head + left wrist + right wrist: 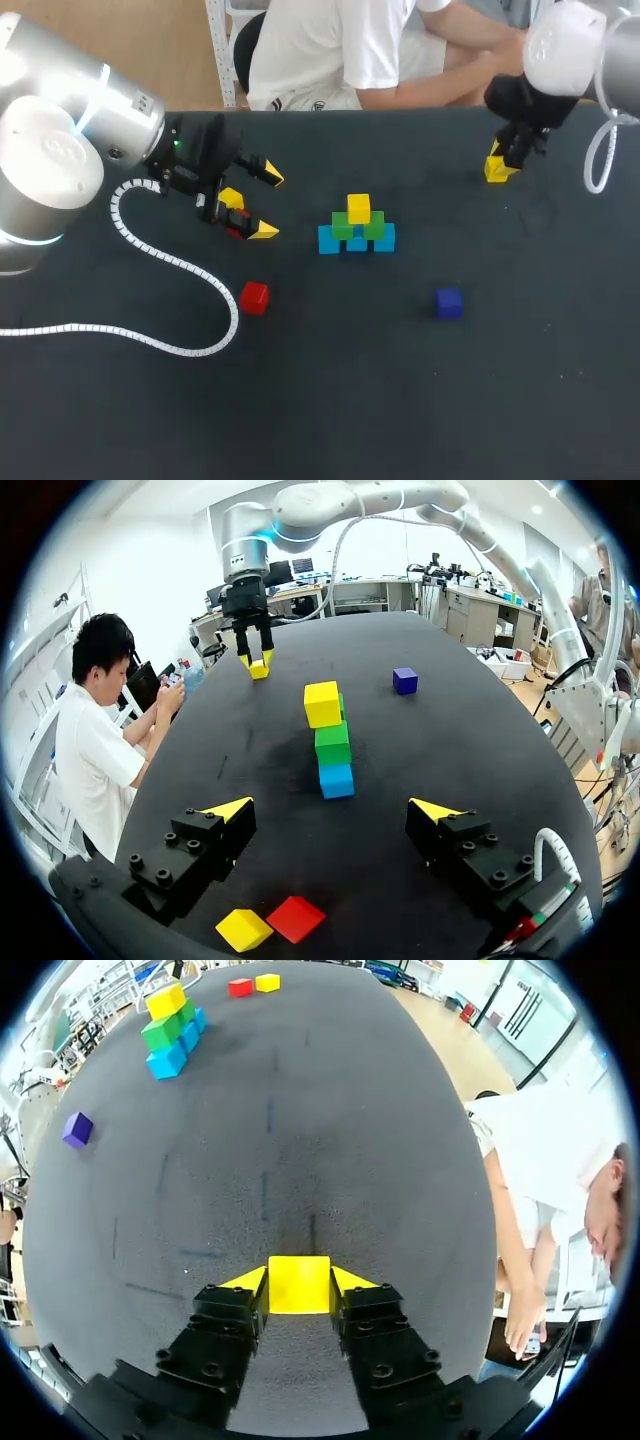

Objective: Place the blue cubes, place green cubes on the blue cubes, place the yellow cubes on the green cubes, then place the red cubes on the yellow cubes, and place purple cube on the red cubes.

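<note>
In the middle of the table stands a stack: a row of blue cubes, green cubes on them and a yellow cube on top. My right gripper is at the far right, shut on a second yellow cube that rests on the table. My left gripper hangs open at the left, with a third yellow cube and a red cube lying under it. Ahead of its fingers is the stack. Another red cube and a purple cube lie loose nearer the front.
The black table carries my left arm's white coiled cable, which loops across its left side past the loose red cube. A person sits behind the far edge without reaching over it.
</note>
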Controlling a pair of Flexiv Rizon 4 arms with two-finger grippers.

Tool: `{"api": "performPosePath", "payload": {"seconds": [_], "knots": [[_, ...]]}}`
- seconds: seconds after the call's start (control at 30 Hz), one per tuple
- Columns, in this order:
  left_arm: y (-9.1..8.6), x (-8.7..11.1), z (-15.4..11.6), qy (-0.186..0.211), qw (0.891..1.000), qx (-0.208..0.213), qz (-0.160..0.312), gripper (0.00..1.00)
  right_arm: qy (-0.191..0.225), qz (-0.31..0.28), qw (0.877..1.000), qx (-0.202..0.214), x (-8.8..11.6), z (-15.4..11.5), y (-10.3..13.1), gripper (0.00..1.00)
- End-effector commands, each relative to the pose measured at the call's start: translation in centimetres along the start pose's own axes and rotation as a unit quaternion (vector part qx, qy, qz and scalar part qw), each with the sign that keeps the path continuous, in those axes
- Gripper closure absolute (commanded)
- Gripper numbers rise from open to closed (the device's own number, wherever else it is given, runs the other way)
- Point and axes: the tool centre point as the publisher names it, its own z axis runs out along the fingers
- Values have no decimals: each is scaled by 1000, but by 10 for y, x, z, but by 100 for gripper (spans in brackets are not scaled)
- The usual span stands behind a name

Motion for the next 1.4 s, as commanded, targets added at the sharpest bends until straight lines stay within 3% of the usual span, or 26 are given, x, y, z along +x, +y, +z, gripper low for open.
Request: {"api": "performPosePath", "payload": {"seconds": [0.03, 0.6, 0.93, 1.1, 1.4], "knots": [[2, 0, 0, 2, 1000, 2, 0, 0, -3, 4, 1000, 4, 2, -4, 9, 100], [2, 0, 0, 2, 1000, 2, 0, 0, -24, 92, 995, 23, -24, -36, 81, 100], [2, 0, 0, 2, 1000, 2, 0, 0, -52, 93, 994, 22, -41, -18, 130, 100], [2, 0, 0, 2, 1000, 2, 0, 0, -35, 76, 996, 12, -47, -3, 139, 100], [2, 0, 0, 2, 1000, 2, 0, 0, -44, 54, 998, -5, -63, 5, 144, 100]]}}
